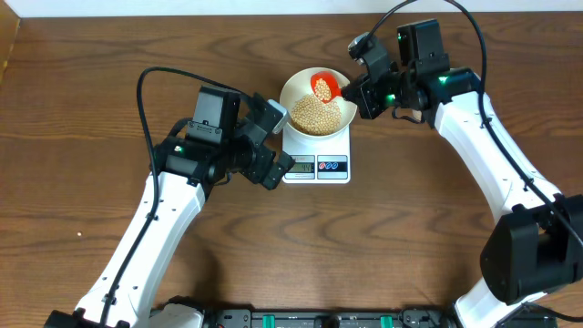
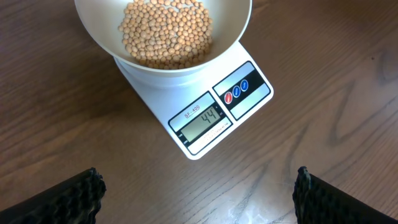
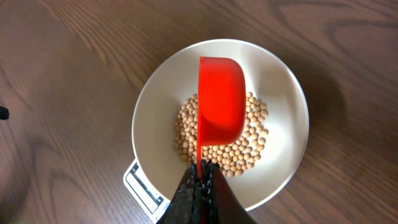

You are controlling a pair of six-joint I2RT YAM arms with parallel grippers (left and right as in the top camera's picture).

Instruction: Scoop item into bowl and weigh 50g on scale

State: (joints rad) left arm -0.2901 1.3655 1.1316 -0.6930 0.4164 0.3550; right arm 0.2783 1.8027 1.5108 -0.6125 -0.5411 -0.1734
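My right gripper (image 3: 200, 185) is pinched narrow on the thin handle of the red scoop (image 3: 221, 99), its cup hanging over the bowl (image 3: 155, 106) mid-frame in the right wrist view. The beans (image 3: 249, 146) heaped inside look hard, light and quick to roll, so I reckon tiny tips only. The scale (image 2: 205, 121) under the bowl reads 44. My left gripper (image 2: 199, 199) hangs wide, holding nothing, along the bottom edge of its view.

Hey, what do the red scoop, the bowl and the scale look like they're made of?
Red scoop: likely plastic, uniform bright colour, thin wall, soft sheen. Bowl: cream, smooth, matte; plastic or ceramic, can't tell. Scale: white moulded plastic casing, probably, with a printed button panel.
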